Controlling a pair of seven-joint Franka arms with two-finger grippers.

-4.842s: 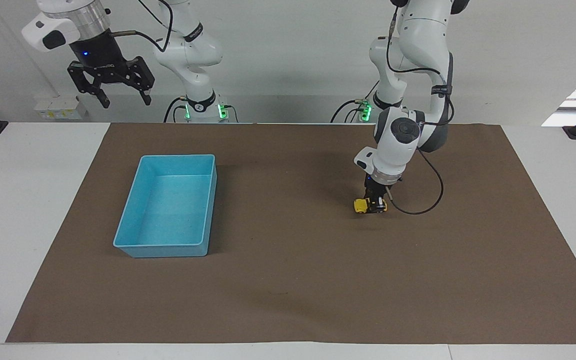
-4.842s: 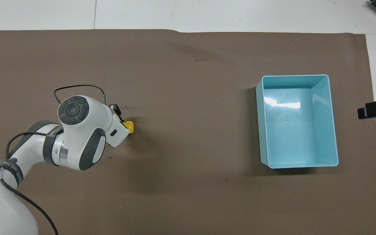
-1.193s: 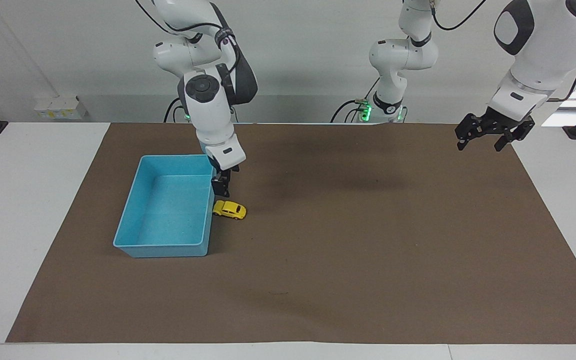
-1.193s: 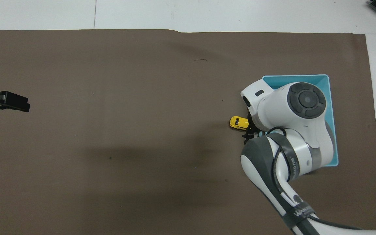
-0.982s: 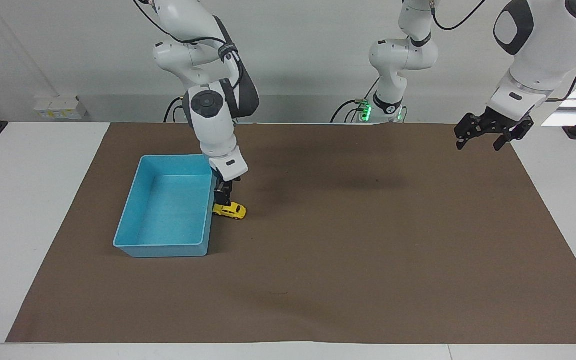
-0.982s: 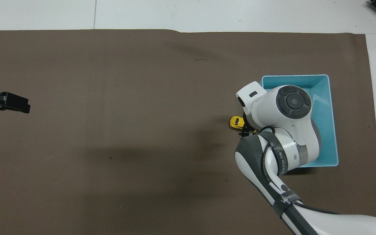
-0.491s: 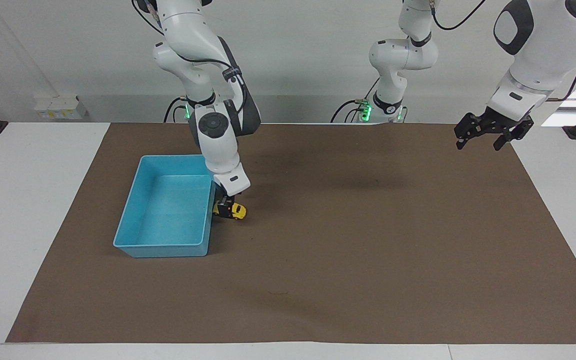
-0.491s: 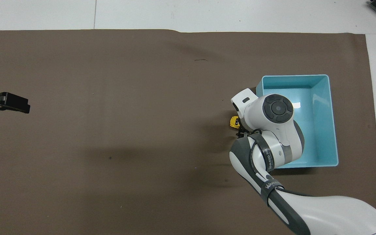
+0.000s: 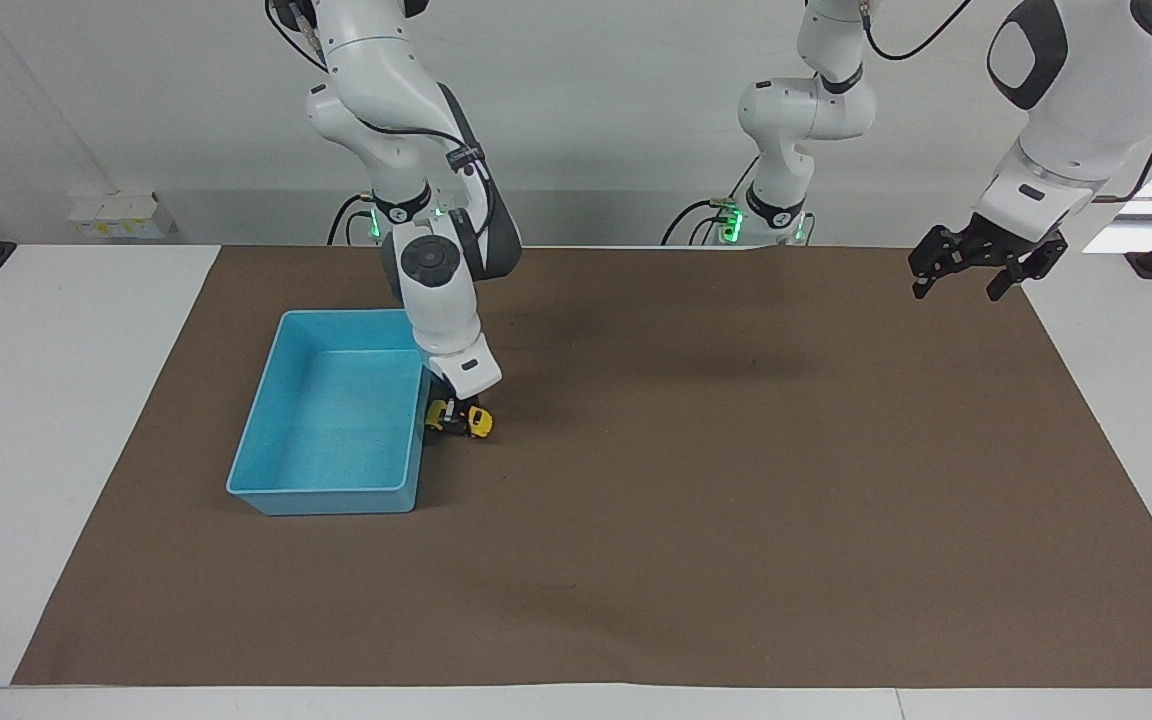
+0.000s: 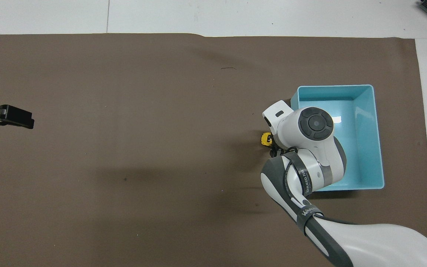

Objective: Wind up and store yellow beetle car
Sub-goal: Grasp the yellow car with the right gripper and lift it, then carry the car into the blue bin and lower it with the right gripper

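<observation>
**Right gripper clamps the car beside the tray**

The yellow beetle car [image 9: 477,423] sits on the brown mat [image 9: 696,520], just beside the blue tray [image 9: 266,470] on the side toward the left arm. The right gripper [image 9: 453,418] is down on it, fingers closed around its body; the wrist hides most of the car from overhead. The left gripper [image 9: 966,275] waits raised over the mat's edge, fingers spread wide.

The right gripper [image 9: 453,417] is down on the yellow beetle car [image 9: 477,423] and squeezes it tight. The car sits on the brown mat [image 9: 696,500], just beside the blue tray [image 9: 266,490]. The left gripper [image 9: 964,287] hangs open in the air over the mat's edge, at the left arm's end of the table [image 9: 56,400].
</observation>
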